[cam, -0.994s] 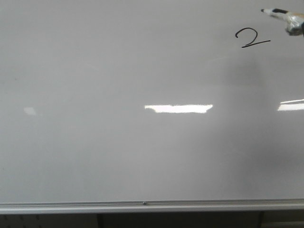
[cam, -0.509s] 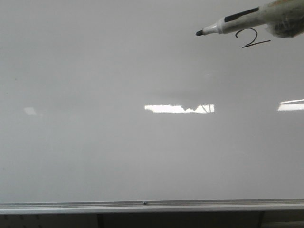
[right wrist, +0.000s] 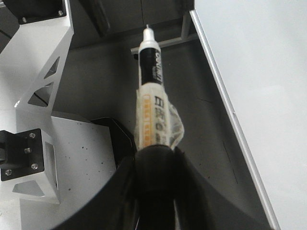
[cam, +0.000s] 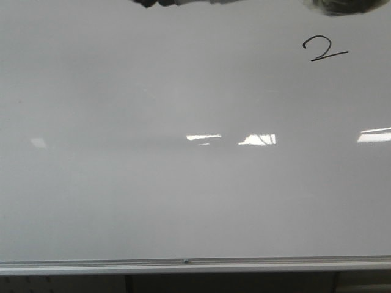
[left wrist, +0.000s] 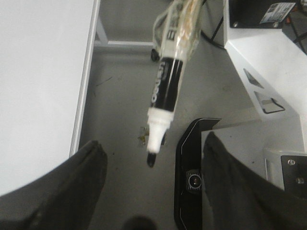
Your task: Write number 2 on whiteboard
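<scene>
I see the number 2 [cam: 324, 48] on the whiteboard [cam: 183, 195]. My right fingers [right wrist: 154, 158] grasp a marker [right wrist: 152, 96]; left fingers [left wrist: 91, 167] released.

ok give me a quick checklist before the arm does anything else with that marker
1. Number 2 drawn on the whiteboard: ok.
2. Marker clamped in the right gripper: ok.
3. Marker cap off, tip bare: ok.
4. Marker tip lifted off the board, pointing over the floor: ok.
5. Left gripper empty, fingers apart: ok.
6. Ink dry: cannot tell.
</scene>
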Controlling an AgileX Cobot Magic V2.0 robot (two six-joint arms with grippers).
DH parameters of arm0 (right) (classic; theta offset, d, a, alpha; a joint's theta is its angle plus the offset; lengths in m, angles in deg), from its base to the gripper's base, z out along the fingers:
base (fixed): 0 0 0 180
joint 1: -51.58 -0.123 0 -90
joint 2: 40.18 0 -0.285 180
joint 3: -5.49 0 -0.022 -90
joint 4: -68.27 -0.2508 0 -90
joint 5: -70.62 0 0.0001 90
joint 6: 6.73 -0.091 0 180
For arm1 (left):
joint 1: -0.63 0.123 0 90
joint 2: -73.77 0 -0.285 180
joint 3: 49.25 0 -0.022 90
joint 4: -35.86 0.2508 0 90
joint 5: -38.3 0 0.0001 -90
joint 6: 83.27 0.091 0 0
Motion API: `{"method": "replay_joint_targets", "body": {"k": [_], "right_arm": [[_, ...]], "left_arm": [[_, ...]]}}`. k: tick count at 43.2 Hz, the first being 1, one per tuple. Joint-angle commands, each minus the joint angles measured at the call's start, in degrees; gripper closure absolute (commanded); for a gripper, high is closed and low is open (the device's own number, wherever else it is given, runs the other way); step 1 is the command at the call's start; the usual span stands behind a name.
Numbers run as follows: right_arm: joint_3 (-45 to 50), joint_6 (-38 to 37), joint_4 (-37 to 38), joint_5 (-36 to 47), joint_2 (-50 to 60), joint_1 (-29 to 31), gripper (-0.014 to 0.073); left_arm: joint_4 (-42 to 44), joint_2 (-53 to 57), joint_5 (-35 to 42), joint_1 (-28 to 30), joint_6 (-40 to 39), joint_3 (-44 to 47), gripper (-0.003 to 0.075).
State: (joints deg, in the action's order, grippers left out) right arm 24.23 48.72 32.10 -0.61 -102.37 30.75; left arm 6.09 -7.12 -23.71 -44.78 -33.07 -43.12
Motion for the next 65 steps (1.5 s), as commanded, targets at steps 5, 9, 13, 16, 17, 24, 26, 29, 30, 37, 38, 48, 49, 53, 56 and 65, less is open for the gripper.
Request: {"method": "replay_joint_targets", "body": {"k": [5, 9, 13, 16, 17, 24, 26, 29, 30, 37, 38, 48, 49, 53, 56, 65], "right_arm": [[-1.8, 0.8, -3.0, -0.4, 0.8, -0.1, 0.0567], [-1.8, 0.8, -3.0, -0.3, 0.8, -0.1, 0.0567], [-1.8, 0.8, -3.0, -0.3, 0.8, -0.1, 0.0567], [-1.8, 0.8, -3.0, -0.3, 0.8, -0.1, 0.0567], [-1.8, 0.8, -3.0, -0.3, 0.8, -0.1, 0.0567], [-1.8, 0.8, -3.0, -0.3, 0.8, -0.1, 0.0567], [-1.8, 0.8, -3.0, -0.3, 0.8, -0.1, 0.0567], [-1.8, 0.8, -3.0, -0.3, 0.8, -0.1, 0.0567], [-1.8, 0.8, -3.0, -0.3, 0.8, -0.1, 0.0567], [-1.8, 0.8, -3.0, -0.3, 0.8, -0.1, 0.0567], [-1.8, 0.8, -3.0, -0.3, 0.8, -0.1, 0.0567], [-1.8, 0.8, -3.0, -0.3, 0.8, -0.1, 0.0564], [-1.8, 0.8, -3.0, -0.3, 0.8, -0.1, 0.0564], [-1.8, 0.8, -3.0, -0.3, 0.8, -0.1, 0.0535], [-1.8, 0.8, -3.0, -0.3, 0.8, -0.1, 0.0452], [-1.8, 0.8, -2.7, 0.3, 0.8, -0.1, 0.0082]], "left_arm": [[-6.7, -2.0, 2.1, -0.5, 3.8, -3.3, 0.0294], [-7.1, -3.3, 2.1, -0.8, 4.7, -3.3, 0.0294], [-7.5, -4.6, 2.5, -2.4, 5.3, -3.3, 0.0294], [-7.5, -5.0, 2.7, -3.1, 6.0, -3.3, 0.0294], [-7.5, -5.1, 2.9, -3.2, 5.9, -3.3, 0.0294], [-7.5, -5.3, 4.3, -3.5, 5.9, -3.3, 0.0295], [-7.5, -5.3, 4.6, -3.5, 5.9, -3.3, 0.0302], [-7.5, -5.3, 4.6, -3.5, 5.9, -3.3, 0.0342], [-7.5, -5.3, 4.7, -3.5, 5.9, -3.3, 0.0359], [-7.5, -5.3, 5.4, -3.5, 5.9, -3.3, 0.0512], [-7.5, -5.3, 5.4, -3.5, 5.9, -3.3, 0.0535], [-7.5, -5.3, 5.4, -3.5, 5.9, -3.3, 0.0655], [-7.5, -5.3, 5.4, -3.5, 5.9, -3.3, 0.0664], [-7.5, -5.3, 5.4, -3.5, 5.9, -3.3, 0.0684], [-7.5, -5.3, 5.4, -3.5, 5.9, -3.3, 0.0697], [-7.5, -5.3, 5.4, -3.5, 5.9, -3.3, 0.0702]]}}
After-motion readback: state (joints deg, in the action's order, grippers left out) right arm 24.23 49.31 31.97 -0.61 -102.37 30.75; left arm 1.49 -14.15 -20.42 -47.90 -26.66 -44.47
